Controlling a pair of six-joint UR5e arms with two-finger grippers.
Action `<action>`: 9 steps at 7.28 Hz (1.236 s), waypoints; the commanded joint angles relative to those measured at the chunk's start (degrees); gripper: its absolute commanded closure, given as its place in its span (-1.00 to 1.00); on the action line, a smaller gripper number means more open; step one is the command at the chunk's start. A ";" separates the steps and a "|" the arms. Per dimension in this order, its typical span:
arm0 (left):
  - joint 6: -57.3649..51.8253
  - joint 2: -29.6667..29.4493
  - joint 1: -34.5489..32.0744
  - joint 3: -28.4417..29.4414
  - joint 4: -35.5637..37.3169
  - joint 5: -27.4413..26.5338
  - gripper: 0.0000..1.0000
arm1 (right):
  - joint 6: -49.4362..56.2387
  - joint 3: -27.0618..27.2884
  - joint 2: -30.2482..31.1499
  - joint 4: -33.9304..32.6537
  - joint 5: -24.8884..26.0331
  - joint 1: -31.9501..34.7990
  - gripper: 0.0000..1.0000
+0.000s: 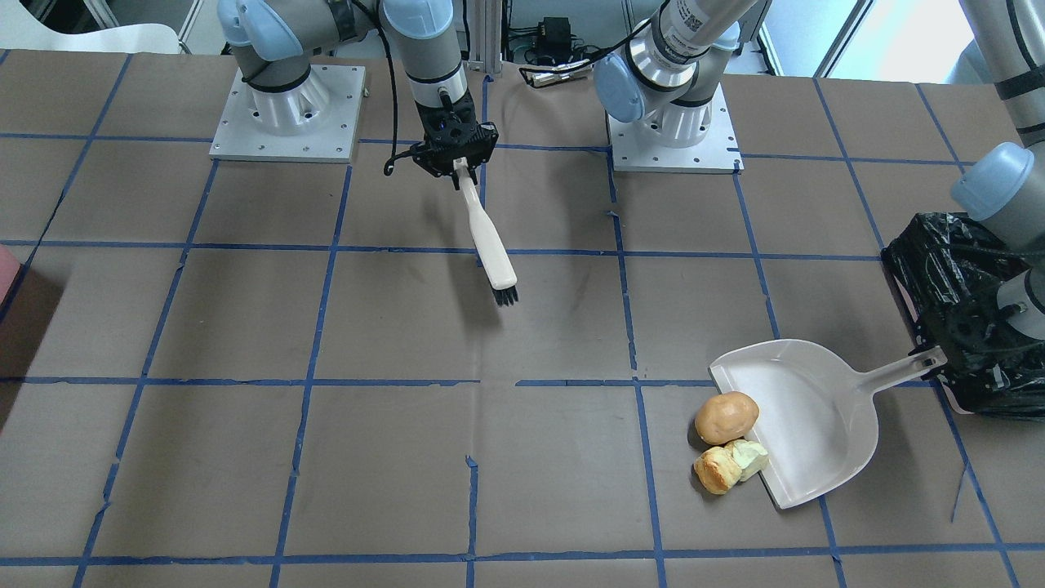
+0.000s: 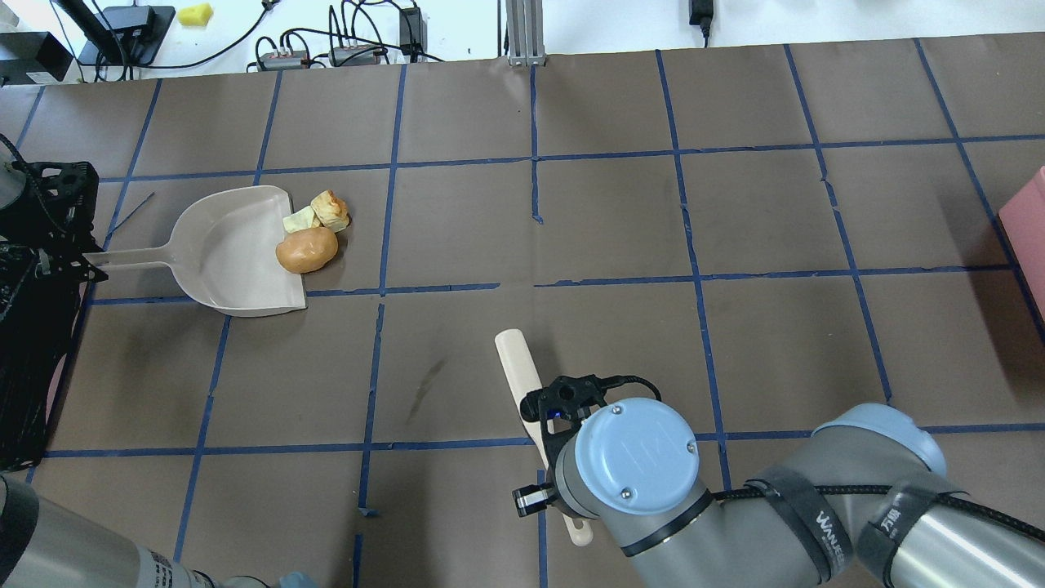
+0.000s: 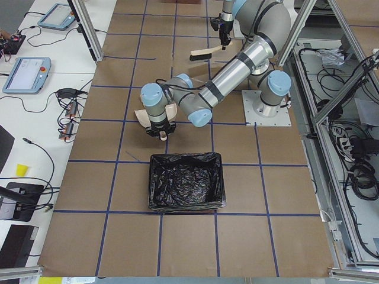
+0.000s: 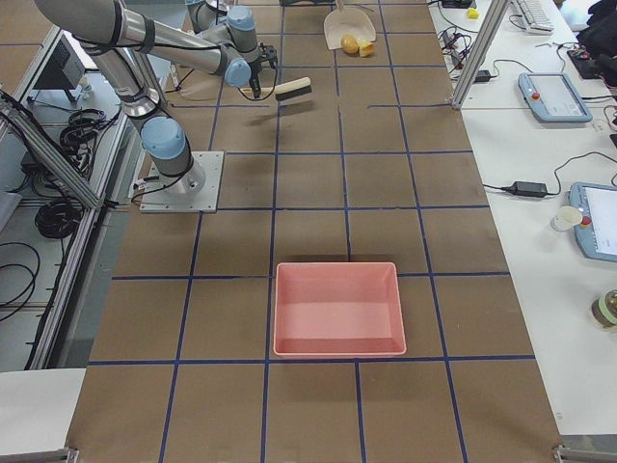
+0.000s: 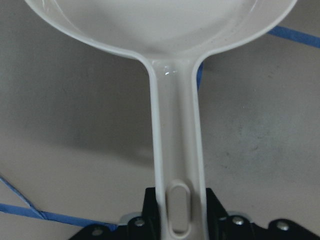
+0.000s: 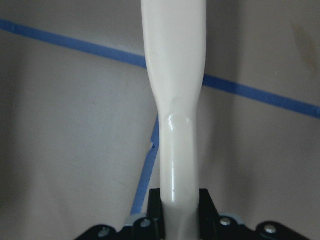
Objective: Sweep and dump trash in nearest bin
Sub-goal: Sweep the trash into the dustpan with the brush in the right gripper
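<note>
The trash lies at the mouth of a white dustpan (image 1: 808, 416). A tan-orange ball (image 1: 726, 417) sits on its lip. A golden-brown bread chunk (image 1: 716, 471) and a pale yellow-green piece (image 1: 749, 457) lie beside the ball. My left gripper (image 1: 939, 359) is shut on the dustpan handle (image 5: 177, 150), right next to the black-lined bin (image 1: 963, 310). My right gripper (image 1: 457, 159) is shut on a cream brush (image 1: 488, 241). The brush's black bristles (image 1: 506, 294) point out over the table's middle, far from the trash.
A pink tray (image 4: 337, 309) stands at the table's end on my right, and it also shows at the edge of the overhead view (image 2: 1030, 220). Cables and power supplies lie beyond the far table edge (image 2: 343, 49). Blue tape lines grid the brown table.
</note>
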State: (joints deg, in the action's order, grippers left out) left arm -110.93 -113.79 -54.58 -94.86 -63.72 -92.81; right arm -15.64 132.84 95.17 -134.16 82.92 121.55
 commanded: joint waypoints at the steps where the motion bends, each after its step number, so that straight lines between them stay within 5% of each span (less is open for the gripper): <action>1: 0.36 -0.03 0.00 -0.23 0.00 0.00 1.00 | -0.79 -11.40 -10.04 0.04 -1.52 -0.96 0.84; 3: 0.45 -0.03 0.00 -0.23 0.00 0.00 1.00 | -4.29 -22.75 -21.12 1.26 -2.06 -0.88 0.84; 7: 0.62 -0.03 0.00 -0.24 0.00 -0.18 1.00 | -7.91 -50.58 -34.66 19.42 -2.14 0.09 0.82; 9: 0.62 -0.03 0.00 -0.24 0.00 -0.09 1.00 | -9.49 -59.16 -39.69 23.41 -2.23 0.44 0.82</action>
State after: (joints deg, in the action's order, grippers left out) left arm -110.31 -113.82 -54.58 -95.10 -63.72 -92.93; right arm -24.19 79.25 58.69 -113.39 80.75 121.75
